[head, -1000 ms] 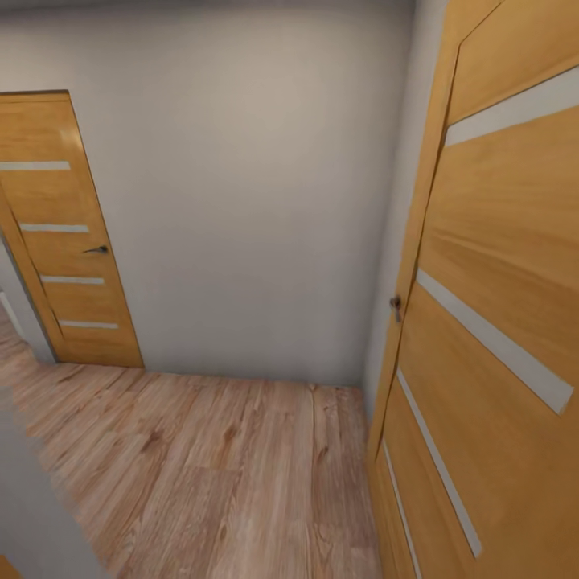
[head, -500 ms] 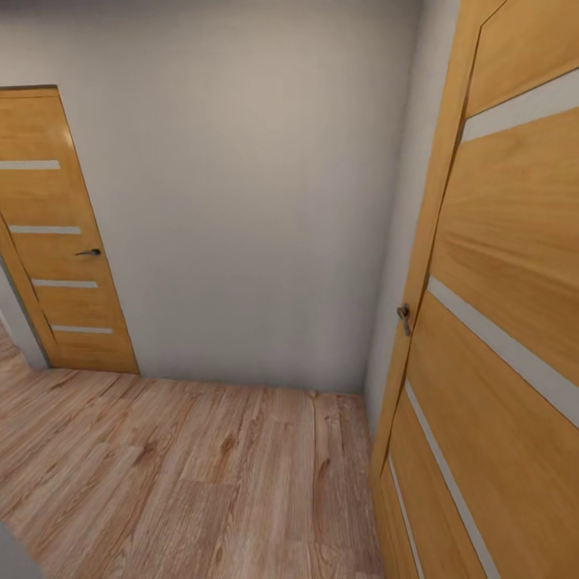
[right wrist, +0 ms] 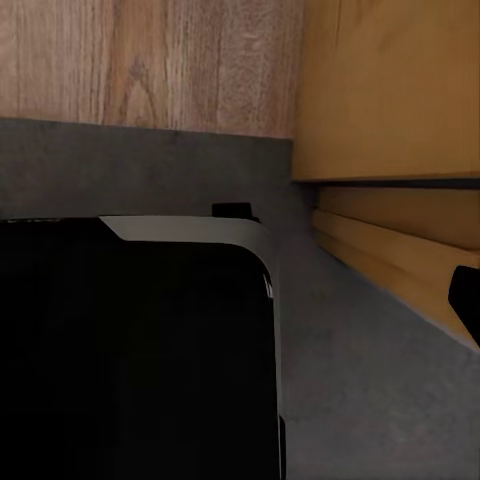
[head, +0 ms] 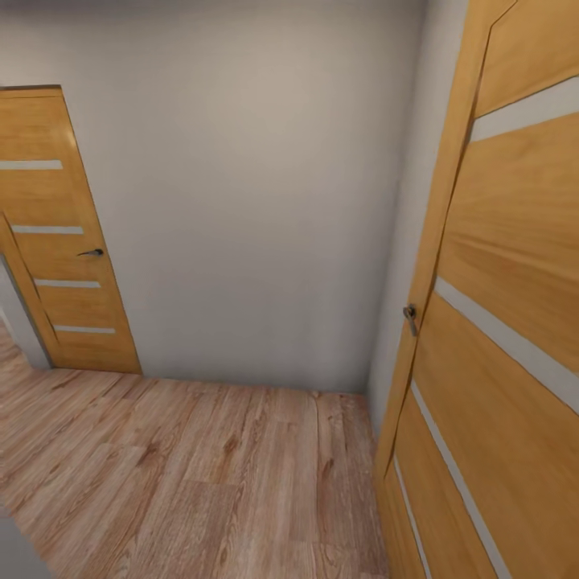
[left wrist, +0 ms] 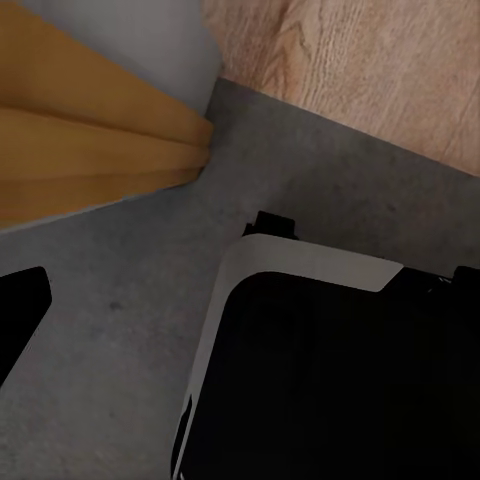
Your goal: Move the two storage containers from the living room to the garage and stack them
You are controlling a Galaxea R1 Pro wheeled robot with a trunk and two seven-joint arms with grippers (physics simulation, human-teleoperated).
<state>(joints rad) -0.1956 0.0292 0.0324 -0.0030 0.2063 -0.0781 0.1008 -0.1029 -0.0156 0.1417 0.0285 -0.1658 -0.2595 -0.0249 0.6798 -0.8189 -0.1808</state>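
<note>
In the left wrist view we catch one black tip at the frame edge, probably a finger of our left gripper, cut off; in the right wrist view a similar dark sliver. We cannot tell whether either pair of fingers is spread or closed, or whether they hold anything. Below both cameras lies our black, pale-edged base on dark grey rough concrete floor, which meets light wood-plank flooring. Ahead stand a plain pale grey wall, a near honey-coloured wooden door with pale stripes, cropped at the right, and a farther matching door. We cannot see the orange-red containers from here.
</note>
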